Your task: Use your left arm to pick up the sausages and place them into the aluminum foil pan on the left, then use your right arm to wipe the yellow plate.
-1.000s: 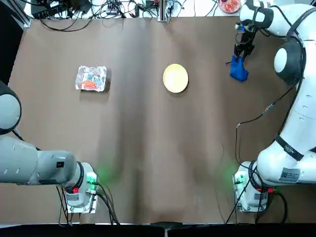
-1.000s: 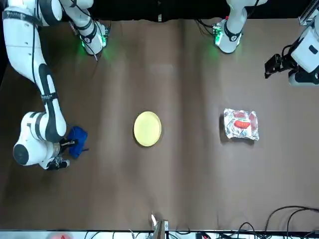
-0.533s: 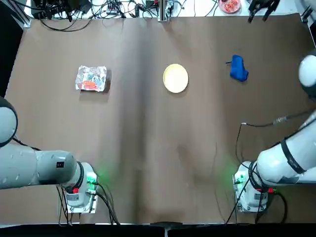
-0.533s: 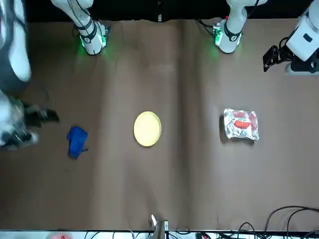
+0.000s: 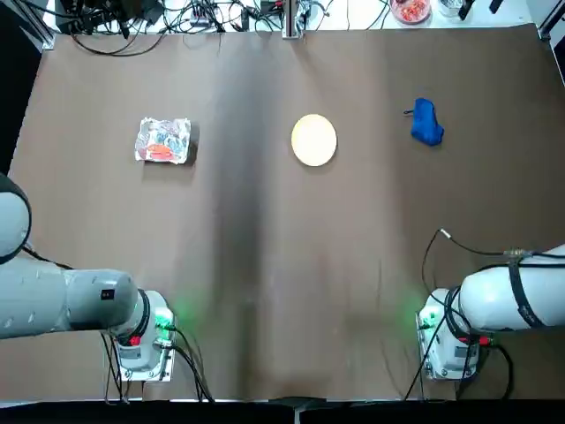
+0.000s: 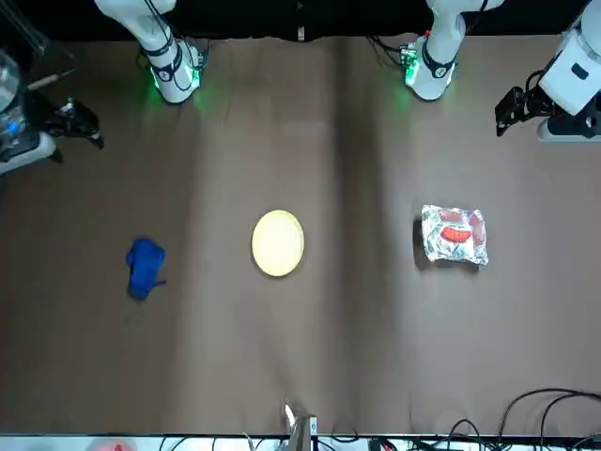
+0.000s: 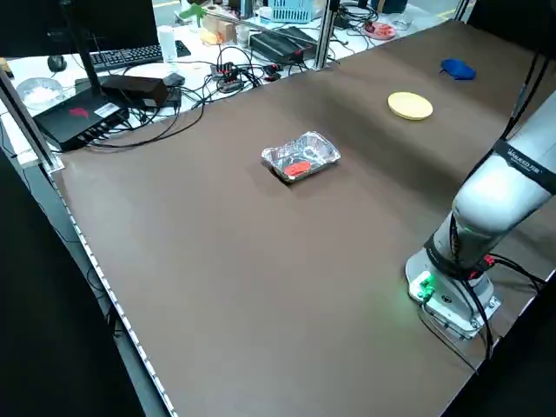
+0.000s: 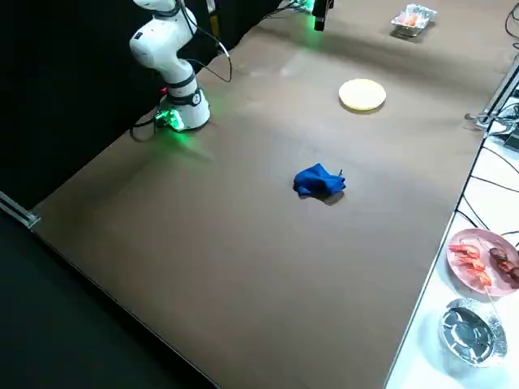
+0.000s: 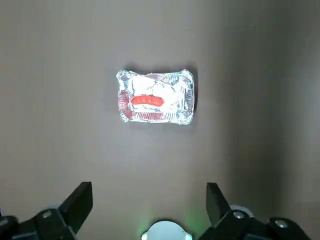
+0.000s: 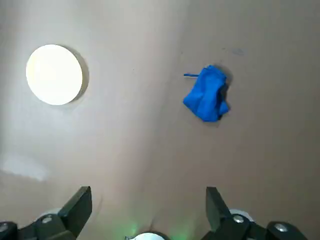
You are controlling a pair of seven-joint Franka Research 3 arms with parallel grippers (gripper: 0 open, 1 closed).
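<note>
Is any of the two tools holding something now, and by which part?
Nothing is held. The left tool and the right tool are both open and empty, high above the table; the blue cloth lies free on the table.

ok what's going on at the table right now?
Nothing is being handled. The sausage lies in the aluminum foil pan. The yellow plate sits bare mid-table, and the blue cloth lies apart from it on the table's right side. The left gripper and right gripper are both open and empty, raised high over the table.
</note>
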